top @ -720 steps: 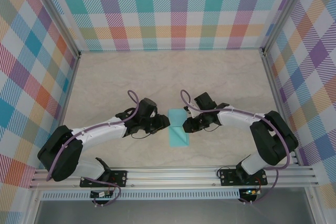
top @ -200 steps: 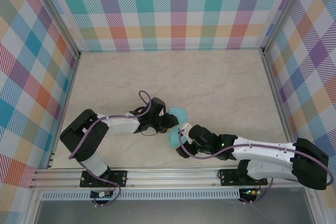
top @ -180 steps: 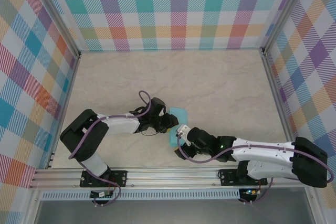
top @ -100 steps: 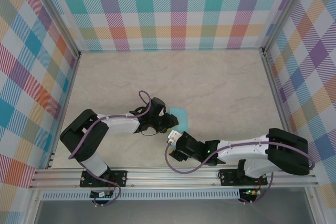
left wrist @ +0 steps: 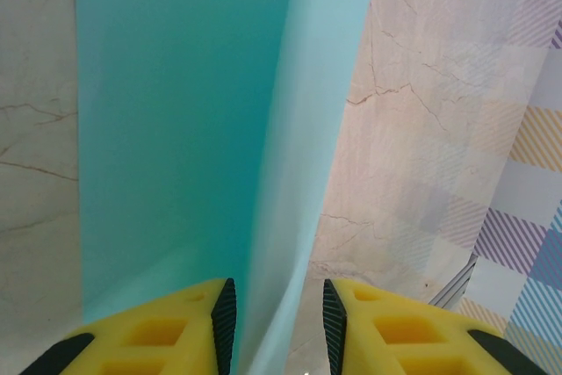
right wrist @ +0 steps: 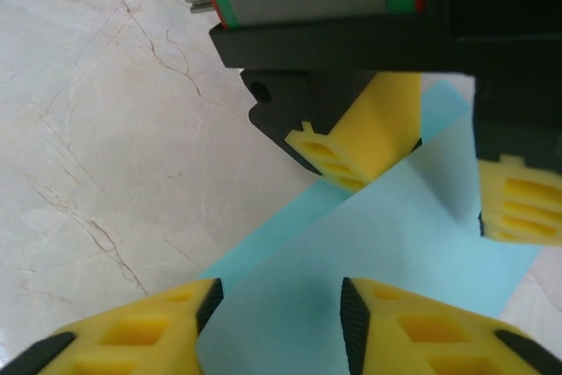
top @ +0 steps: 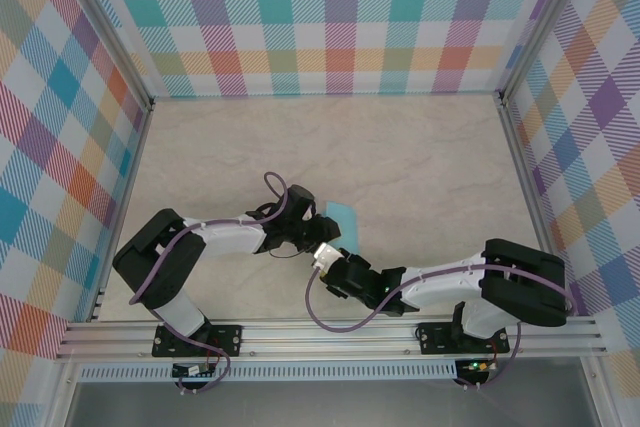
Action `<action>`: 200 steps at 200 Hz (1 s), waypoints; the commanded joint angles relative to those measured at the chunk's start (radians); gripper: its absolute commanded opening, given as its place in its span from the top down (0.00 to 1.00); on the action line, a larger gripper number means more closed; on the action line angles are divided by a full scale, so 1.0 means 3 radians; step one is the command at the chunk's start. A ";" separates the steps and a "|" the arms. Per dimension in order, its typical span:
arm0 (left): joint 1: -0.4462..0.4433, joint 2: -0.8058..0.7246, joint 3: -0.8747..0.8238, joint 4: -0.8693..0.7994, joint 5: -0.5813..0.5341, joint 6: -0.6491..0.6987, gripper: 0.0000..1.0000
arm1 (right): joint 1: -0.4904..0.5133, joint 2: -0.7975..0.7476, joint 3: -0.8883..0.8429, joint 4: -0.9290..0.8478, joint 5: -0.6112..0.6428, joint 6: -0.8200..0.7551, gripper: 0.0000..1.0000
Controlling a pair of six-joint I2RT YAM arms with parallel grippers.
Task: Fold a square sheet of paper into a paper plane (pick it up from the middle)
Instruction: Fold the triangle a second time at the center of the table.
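The work area is formed by a pale beige table [top: 420, 157] with a marble-like pattern of thin brown veins. It is closed on three sides by walls [top: 330, 17] covered with a check of teal, orange, purple and yellow. The corners and the near edge are framed by aluminium rails [top: 330, 332], and the two arm bases are bolted on the near one. The surface is slightly glossy and evenly lit.

The sheet of paper [top: 345, 215] is found in the near half of the table, about midway between the side walls. It is light teal. From above, only its far end is seen, because the rest is covered by the two grippers. The left gripper [top: 320, 235] is placed at it from the left and the right gripper [top: 328, 259] from the near side. The two are just beside each other.

In the left wrist view the sheet [left wrist: 176, 129] is seen creased along its length, with a darker part on the left and a lighter flap on the right. The crease is led into the gap of the left gripper [left wrist: 279, 322]. Its jaws are held apart and the paper is not pinched.

In the right wrist view the near edge of the sheet [right wrist: 395, 243] is seen between the yellow fingers of the right gripper [right wrist: 281, 322]. These jaws are also parted. Whether the paper is touched by them cannot be told.
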 commanded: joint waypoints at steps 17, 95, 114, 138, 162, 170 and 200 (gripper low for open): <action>-0.0010 -0.0120 0.0082 -0.0121 -0.0033 -0.0004 0.66 | 0.0017 -0.0112 -0.0013 -0.0037 0.0079 0.0134 0.74; -0.0006 -0.0243 0.0137 -0.0446 -0.0235 0.0099 0.63 | -0.0231 -0.0509 -0.0109 -0.0335 -0.0526 0.0499 0.90; -0.0006 -0.0322 0.0121 -0.0553 -0.0374 0.0098 0.59 | -0.0411 -0.0628 -0.0145 -0.0364 -0.0895 0.0548 0.91; -0.0008 -0.0464 0.0116 -0.0763 -0.0578 0.0114 0.54 | -0.0706 -0.0691 -0.0175 -0.0367 -0.1455 0.0652 0.93; -0.0009 -0.0598 0.0115 -0.0946 -0.0737 0.0154 0.50 | -0.0973 -0.0634 -0.0121 -0.0436 -0.1936 0.0729 0.93; -0.0009 -0.0642 0.0105 -0.0974 -0.0763 0.0162 0.49 | -0.1065 -0.0603 -0.0087 -0.0477 -0.2067 0.0763 0.93; -0.0010 -0.0762 0.0046 -0.0993 -0.0765 0.0191 0.52 | -0.1348 -0.0486 -0.0009 -0.0535 -0.2485 0.0865 0.93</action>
